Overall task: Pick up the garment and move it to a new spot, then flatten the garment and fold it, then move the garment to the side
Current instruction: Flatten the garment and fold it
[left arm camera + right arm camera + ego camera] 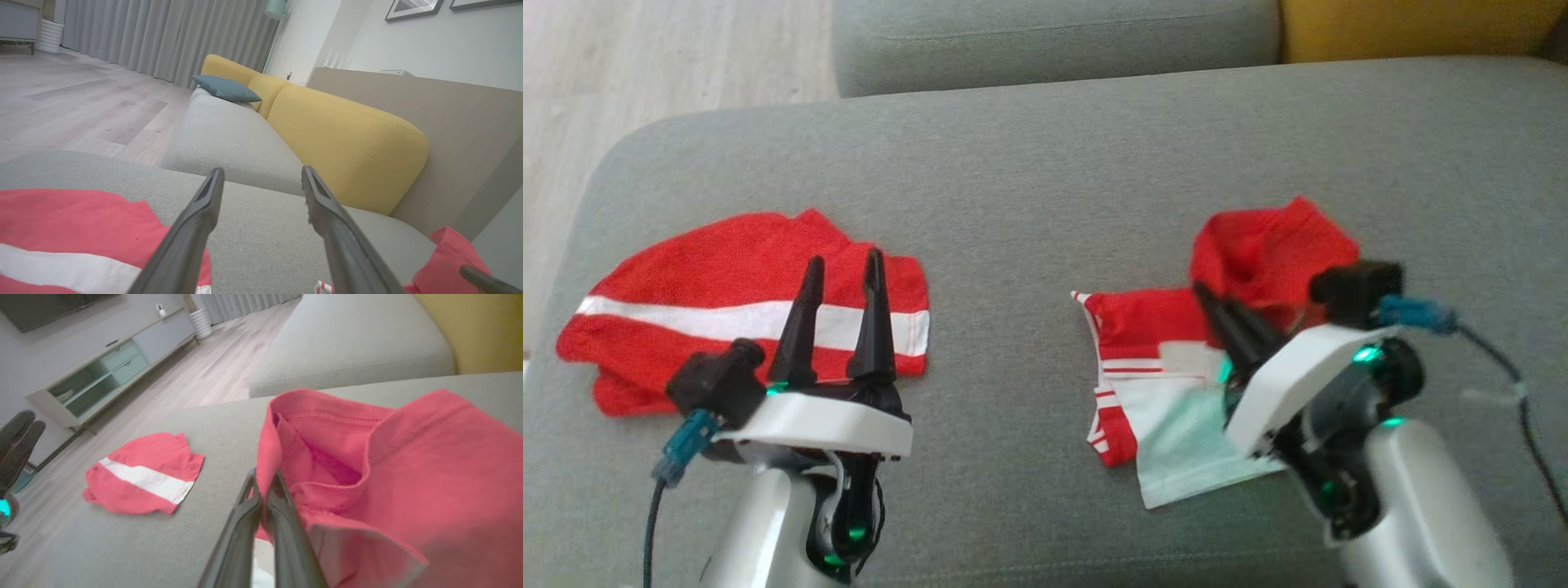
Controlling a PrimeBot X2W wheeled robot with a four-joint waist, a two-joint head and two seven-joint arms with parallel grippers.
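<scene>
sofa (1045,163): grey seat, yellow backrest (347,143) | floor (81,106): pale wood | curtains (163,36): grey | cabinet (110,371): low

Two red-and-white garments (711,269) (1258,245), two grippers (845,258) (1205,292), one blue pillow (226,87)
</scene>
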